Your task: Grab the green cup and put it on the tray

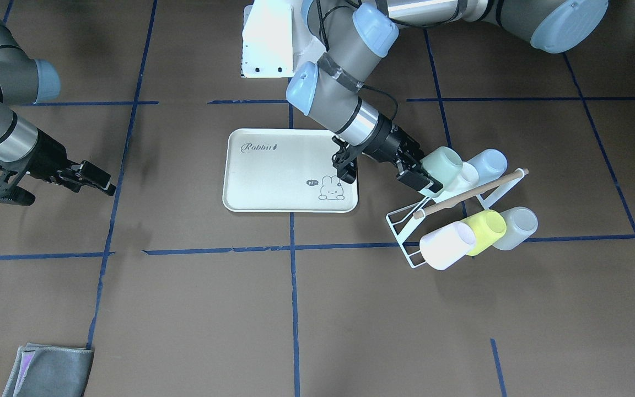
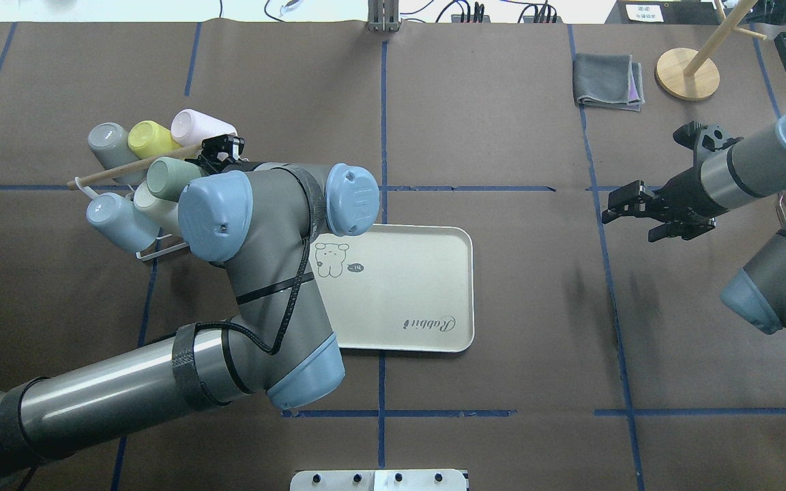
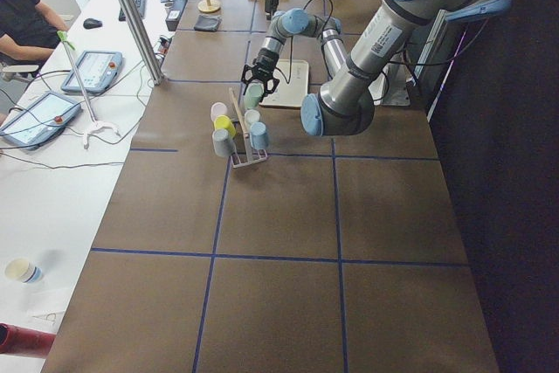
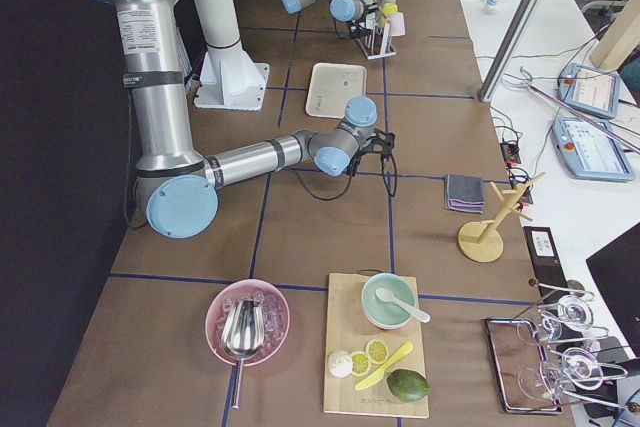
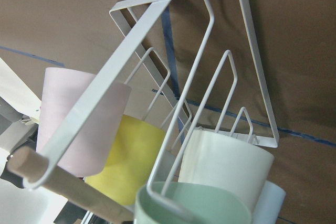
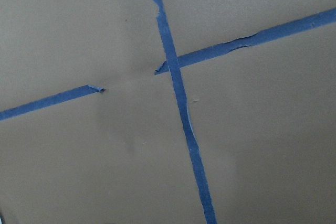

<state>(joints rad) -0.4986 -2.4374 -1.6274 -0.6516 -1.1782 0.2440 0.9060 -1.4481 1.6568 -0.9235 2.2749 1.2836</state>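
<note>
at rack (image 5: 100, 90), left claw (image 1: 425, 182) touching green cup (image 1: 443, 165)

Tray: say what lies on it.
Nothing lies on the tray where it shows, only its printed script and bunny. The left arm overhangs the edge nearest the rack and hides a small patch there.

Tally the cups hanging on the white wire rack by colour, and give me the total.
Mint-green cup: 1
Cream cup: 1
Pale blue cup: 1
Pale pink cup: 1
Yellow cup: 1
Grey cup: 1
Total: 6
</note>
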